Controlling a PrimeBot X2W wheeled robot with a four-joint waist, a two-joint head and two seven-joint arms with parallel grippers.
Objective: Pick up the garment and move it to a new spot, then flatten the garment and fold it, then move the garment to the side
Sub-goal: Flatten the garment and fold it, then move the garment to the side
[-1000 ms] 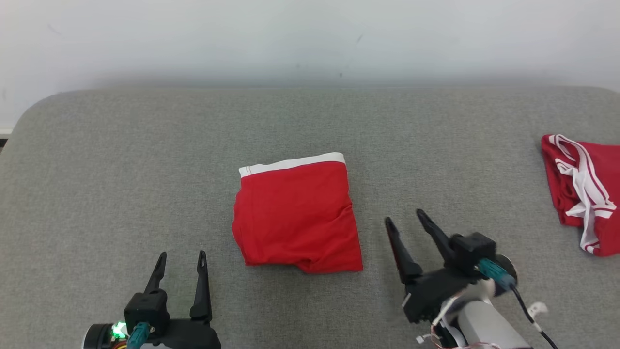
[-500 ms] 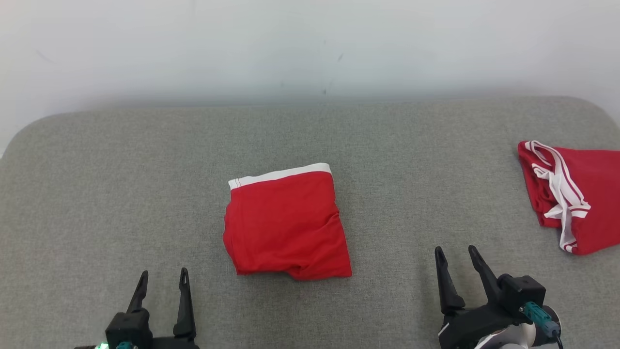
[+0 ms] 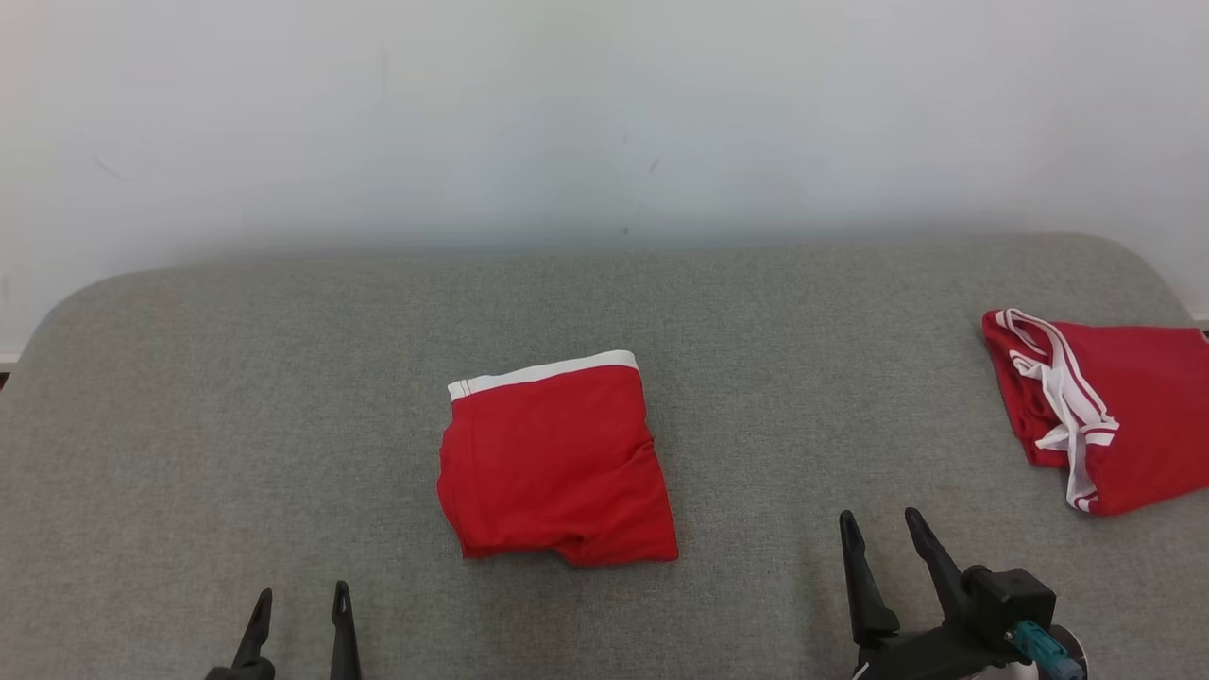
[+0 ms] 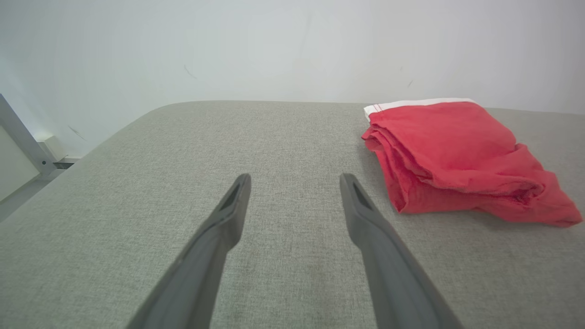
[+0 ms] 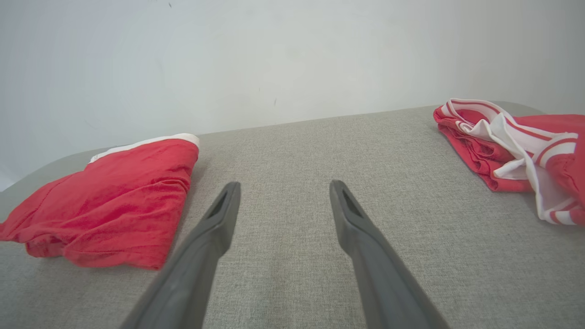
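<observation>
Garment (image 3: pixel 557 467): red with a white waistband, folded into a compact rectangle at centre frame in the head view. It lies flat on the grey surface (image 3: pixel 189 378), waistband edge toward the wall (image 3: pixel 604 113). The lower edge is slightly bunched and the layers sit unevenly at the lower right corner. Judgement: the fold is done; the move to the side is not yet done.

Left gripper (image 3: pixel 302 592): bottom left of frame, fingers apart, holding nothing, well clear of the garment. In its wrist view the garment (image 4: pixel 457 155) sits to the right of the fingers (image 4: pixel 219 228), apart from them.

Right gripper (image 3: pixel 879 516): bottom right of frame, fingers apart, empty, near the garment's right side but not touching. Its wrist view places the garment (image 5: pixel 105 196) at lower left.

Judgement: both grippers stand off and spread so the fold is not disturbed, each placed to take a near corner.

Surroundings: a second piece (image 3: pixel 1096 425), red with white trim, lies folded at the right edge of frame, well apart from the garment. It takes up the right side, so a move that way risks overlap. Nothing lies between either gripper and the garment
</observation>
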